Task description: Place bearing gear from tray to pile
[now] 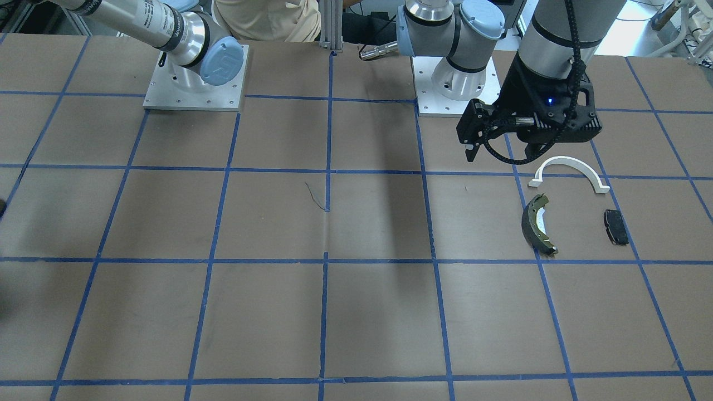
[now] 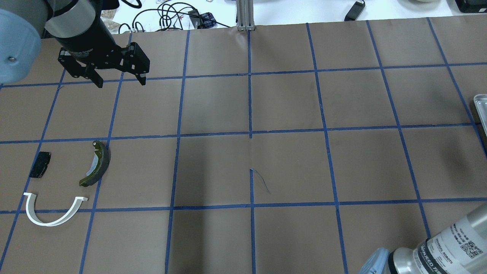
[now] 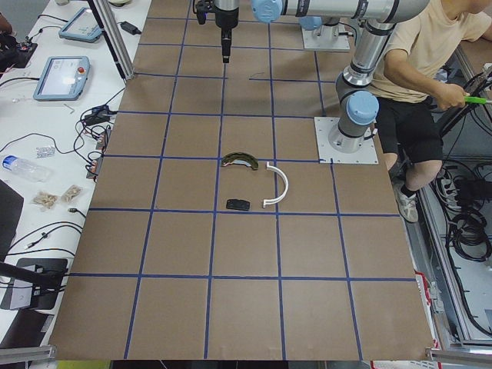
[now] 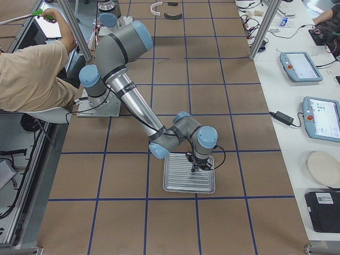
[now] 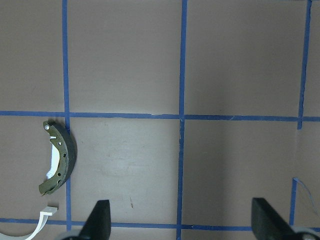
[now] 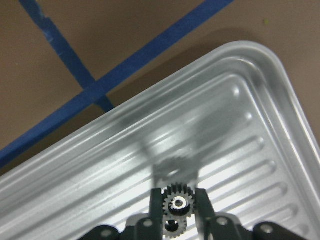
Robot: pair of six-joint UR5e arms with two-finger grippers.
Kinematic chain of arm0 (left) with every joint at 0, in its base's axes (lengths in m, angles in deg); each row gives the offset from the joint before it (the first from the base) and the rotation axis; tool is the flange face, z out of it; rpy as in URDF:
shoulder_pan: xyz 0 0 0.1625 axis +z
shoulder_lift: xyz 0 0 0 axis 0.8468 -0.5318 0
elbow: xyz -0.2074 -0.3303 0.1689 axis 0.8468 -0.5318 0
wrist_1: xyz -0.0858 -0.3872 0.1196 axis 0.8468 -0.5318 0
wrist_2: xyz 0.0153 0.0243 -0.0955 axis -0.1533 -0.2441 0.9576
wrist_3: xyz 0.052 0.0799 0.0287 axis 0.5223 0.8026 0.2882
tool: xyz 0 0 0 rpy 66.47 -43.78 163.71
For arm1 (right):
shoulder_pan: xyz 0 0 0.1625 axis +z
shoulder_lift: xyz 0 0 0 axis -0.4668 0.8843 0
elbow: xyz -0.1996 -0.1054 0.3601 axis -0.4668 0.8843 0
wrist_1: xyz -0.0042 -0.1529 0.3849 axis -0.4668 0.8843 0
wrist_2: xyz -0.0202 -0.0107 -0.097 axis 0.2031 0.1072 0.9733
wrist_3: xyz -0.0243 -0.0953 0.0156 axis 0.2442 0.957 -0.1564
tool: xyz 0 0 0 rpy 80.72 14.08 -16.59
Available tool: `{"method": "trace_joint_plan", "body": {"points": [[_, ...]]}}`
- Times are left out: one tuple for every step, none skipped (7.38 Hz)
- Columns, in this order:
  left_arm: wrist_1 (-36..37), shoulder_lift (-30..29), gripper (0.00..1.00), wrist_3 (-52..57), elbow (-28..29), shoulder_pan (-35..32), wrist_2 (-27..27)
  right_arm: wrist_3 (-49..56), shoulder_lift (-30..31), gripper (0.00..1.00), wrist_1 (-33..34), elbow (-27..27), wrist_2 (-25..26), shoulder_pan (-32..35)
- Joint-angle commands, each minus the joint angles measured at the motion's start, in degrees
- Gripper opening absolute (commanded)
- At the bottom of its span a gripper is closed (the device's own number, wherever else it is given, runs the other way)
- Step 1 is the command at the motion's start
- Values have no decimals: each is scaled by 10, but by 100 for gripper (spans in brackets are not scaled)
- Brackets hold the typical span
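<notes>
The bearing gear [image 6: 176, 204], a tiny black toothed ring, sits between the fingers of my right gripper [image 6: 177, 195], a little above the ribbed metal tray [image 6: 240, 65]. In the right side view this gripper [image 4: 194, 169] hangs over the tray [image 4: 178, 186]. The pile lies at the table's other end: a white arch [image 2: 53, 221], a brake shoe [image 2: 99, 161] and a black pad [image 2: 40, 164]. My left gripper [image 2: 121, 83] is open and empty, high above the table beyond the pile. It also shows in the front view [image 1: 501, 151].
Only a corner of the tray [image 2: 480, 103] shows at the right edge of the overhead view. A seated person [image 4: 32, 69] is beside the robot's bases. Tablets and cables lie on the white bench [image 4: 303, 66] past the table's far edge.
</notes>
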Motion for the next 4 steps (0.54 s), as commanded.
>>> {"method": "trace_joint_plan", "body": {"points": [[0,0,100,0,0,0,0,-119,34,0,-13,-4,7,15],[0,0,100,1,0,0,0,-176,56,0,-29,-5,8,43],[0,0,100,1,0,0,0,-263,84,0,-67,-6,6,73],[0,0,100,1,0,0,0,-370,116,0,-116,-6,8,116]]}}
